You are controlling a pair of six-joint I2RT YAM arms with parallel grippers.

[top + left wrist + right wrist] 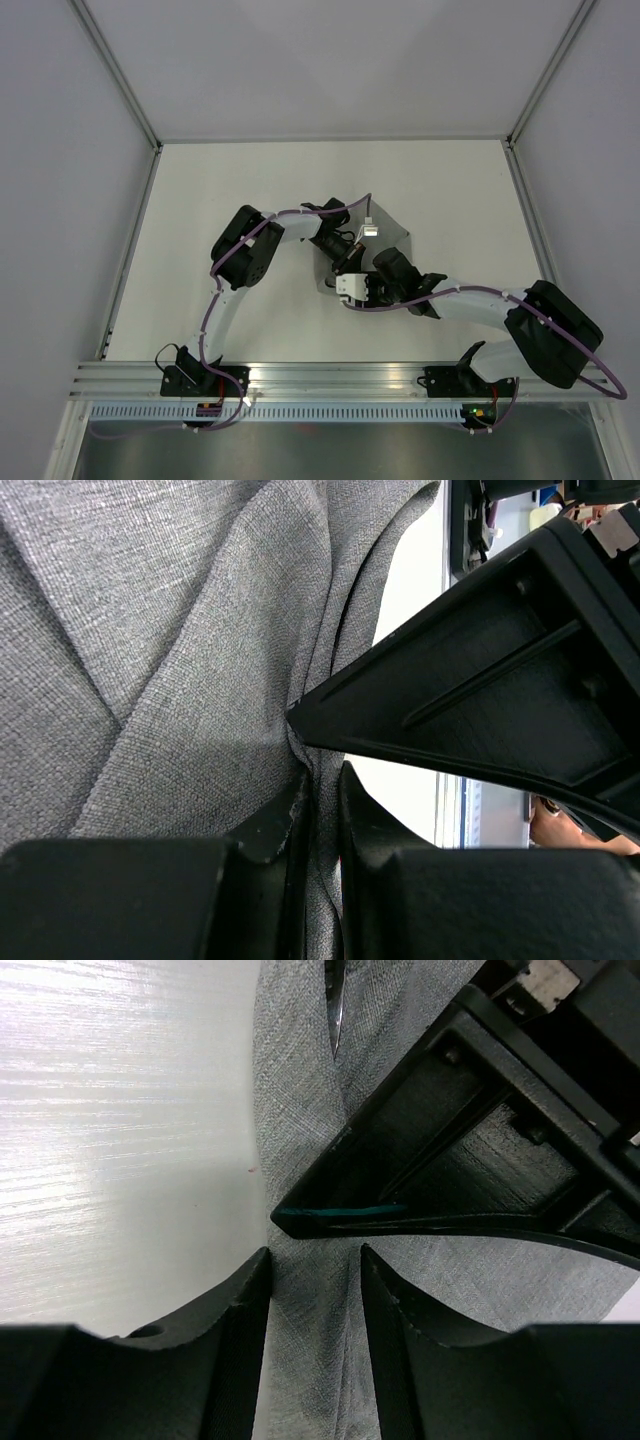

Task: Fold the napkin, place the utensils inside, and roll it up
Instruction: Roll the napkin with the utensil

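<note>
The napkin point(398, 240) lies rumpled near the middle of the table point(230, 180), beneath both arms. The left pincer point(322, 810) is clenched on a raised fold of it. The right pincer point(315, 1270) stands released, straddling a ridge of cloth. The fabric looks soft, light and limp, so it is best pinched at a fold or hem, through all layers.

Grey napkin point(395, 232) near middle of white tabletop point(230, 180), well clear of every edge. Half hidden under left gripper point(345, 250) and right gripper point(360, 290), meeting close together over its near-left part. Far-right portion uncovered.
</note>
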